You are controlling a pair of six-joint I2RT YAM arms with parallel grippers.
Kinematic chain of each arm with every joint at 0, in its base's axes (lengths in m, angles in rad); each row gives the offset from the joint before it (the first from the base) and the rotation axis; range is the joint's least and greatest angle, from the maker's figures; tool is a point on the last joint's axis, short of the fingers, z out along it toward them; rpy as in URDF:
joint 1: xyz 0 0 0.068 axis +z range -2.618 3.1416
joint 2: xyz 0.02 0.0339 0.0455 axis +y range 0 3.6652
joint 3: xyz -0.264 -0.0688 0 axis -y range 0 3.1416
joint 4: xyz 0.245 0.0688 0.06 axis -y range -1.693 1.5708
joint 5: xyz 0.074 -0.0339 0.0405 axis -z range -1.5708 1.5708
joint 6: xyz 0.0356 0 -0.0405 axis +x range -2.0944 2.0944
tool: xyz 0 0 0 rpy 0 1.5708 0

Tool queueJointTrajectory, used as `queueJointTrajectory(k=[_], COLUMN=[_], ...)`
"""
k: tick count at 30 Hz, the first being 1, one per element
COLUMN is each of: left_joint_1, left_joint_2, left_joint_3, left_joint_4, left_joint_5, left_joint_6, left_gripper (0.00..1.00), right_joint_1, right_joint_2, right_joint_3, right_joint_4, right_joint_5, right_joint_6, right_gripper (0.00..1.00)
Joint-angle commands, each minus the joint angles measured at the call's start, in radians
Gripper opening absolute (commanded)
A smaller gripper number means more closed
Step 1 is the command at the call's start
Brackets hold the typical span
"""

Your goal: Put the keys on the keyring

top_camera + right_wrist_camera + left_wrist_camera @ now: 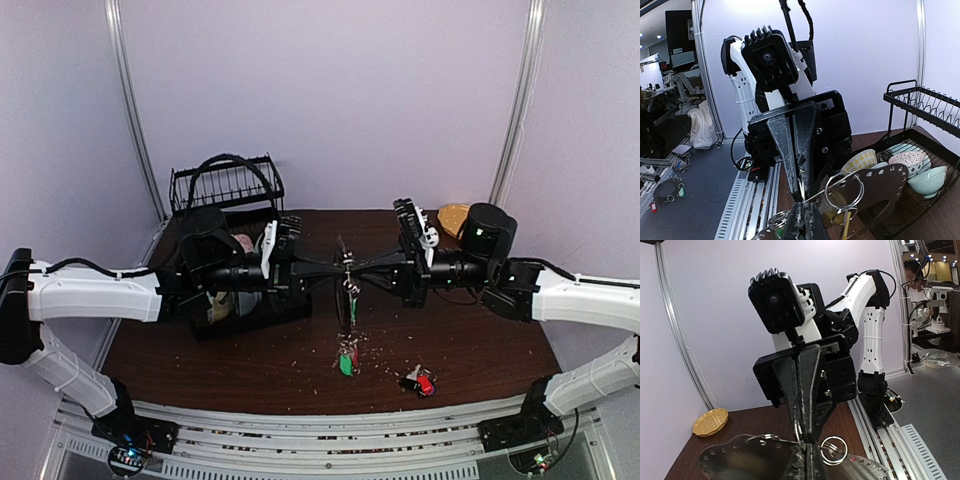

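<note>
And here we have both arms meeting nose to nose over the middle of the table (200,365). The left gripper (336,268) comes in from the left and the right gripper (360,268) from the right, tips almost touching. Between them the keyring (350,300) stands up off the wood, edge-on to us from above. From the wrist views we get its wavy outline face-on.

The right gripper's jaws are pressed tight together, pinching the keyring's thin wire. The left gripper's jaws are squeezed together too, right at the ring. A small split ring (832,449) sits just beside its fingertips, and we cannot tell whether they bite that or the big loop itself.

Below the keyring we spot a key with a green tag (347,362). Whether it dangles from the ring or rests on the wood, we cannot tell. Off to the right, near the front edge, a little bunch of keys with red and black tags (420,381) lies loose on the table, well apart from the ring.

At the back left stands a black dish rack (225,185) with bowls (910,160) in its lower tray, and a tan plate (453,215) sits at the back right behind the right arm
</note>
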Motion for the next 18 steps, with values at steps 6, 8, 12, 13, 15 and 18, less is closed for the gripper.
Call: queueJointTrajectory(k=[6, 8, 12, 13, 15, 18], left_joint_1=[-0.001, -0.001, -0.001, -0.001, -0.006, -0.034], left_joint_2=[-0.024, -0.047, -0.102, -0.113, -0.121, -0.105], left_joint_3=[0.021, 0.034, 0.051, 0.053, 0.073, 0.141], left_joint_4=[-0.02, -0.121, -0.326, -0.362, -0.439, -0.594], left_joint_5=[-0.127, -0.191, -0.293, -0.309, -0.333, -0.437], left_joint_6=[0.003, 0.036, 0.101, 0.106, 0.127, 0.184], left_gripper=[0.0, 0.0, 0.0, 0.0, 0.0, 0.0], right_joint_1=[0.001, -0.004, -0.019, -0.019, -0.019, -0.017], right_joint_2=[0.018, -0.01, -0.078, -0.088, -0.092, -0.059], right_joint_3=[0.033, 0.044, 0.02, 0.023, 0.041, 0.089], right_joint_4=[-0.071, -0.184, -0.267, -0.293, -0.34, -0.384], right_joint_5=[-0.021, 0.025, 0.07, 0.073, 0.099, 0.15], right_joint_6=[-0.041, -0.097, -0.171, -0.191, -0.228, -0.251], right_gripper=[0.22, 0.37, 0.43, 0.43, 0.43, 0.4])
